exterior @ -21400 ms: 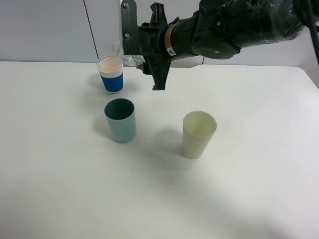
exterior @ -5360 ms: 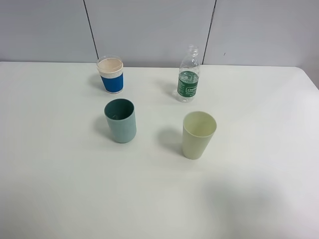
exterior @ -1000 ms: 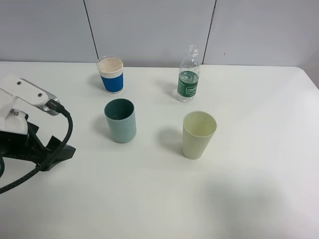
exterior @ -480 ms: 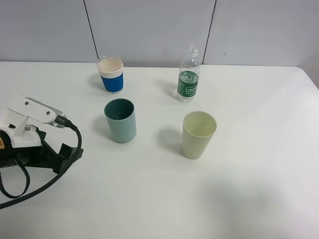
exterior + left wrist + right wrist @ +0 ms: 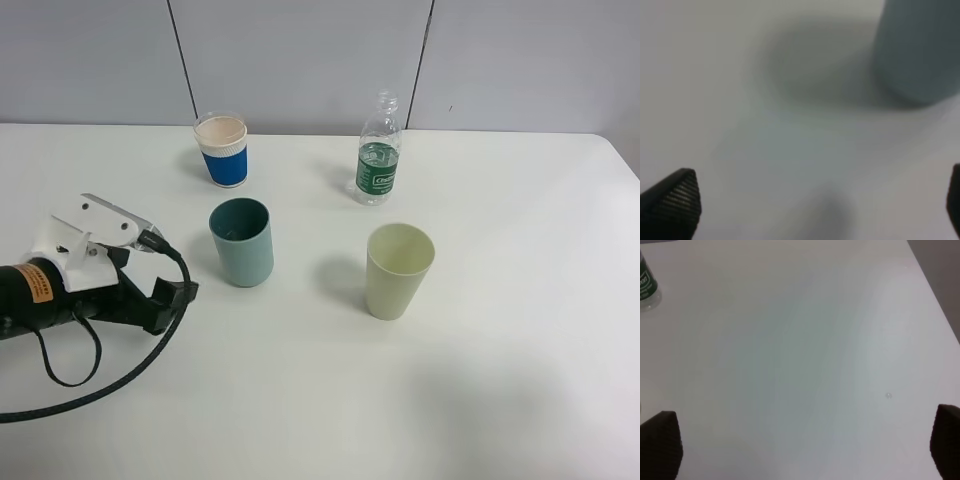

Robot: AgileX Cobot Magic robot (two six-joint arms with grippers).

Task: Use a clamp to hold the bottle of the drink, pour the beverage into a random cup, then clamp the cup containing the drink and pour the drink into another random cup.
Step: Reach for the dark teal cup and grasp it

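Left gripper (image 5: 172,296) sits low over the surface (image 5: 500,380), near the teal cup (image 5: 241,242) on its left side and apart from it. Jaws are spread fully and hold nothing. Its wrist view is blurry, but the teal cup wall (image 5: 920,50) shows ahead and off to one side, so the jaws are not lined up on it yet.

Judging by the low, side-on pose, this is an approach to clamp the teal cup around its body, which would be the second pour. I can't tell whether the drink is in it; the inside is just dark from above.

Relative to the teal cup:
- bottle (image 5: 379,150): behind and right, well apart, upright, parked clear of the cups
- cream cup (image 5: 399,270): right and slightly nearer the camera, open side up, a likely pour target
- blue cup (image 5: 222,150): directly behind, near

Right gripper (image 5: 802,442) is out of the overhead view. Its wrist view shows jaws wide apart, nothing between them, over bare surface, with the bottle at the frame's edge.

Next: square the jaws on the teal cup before closing.
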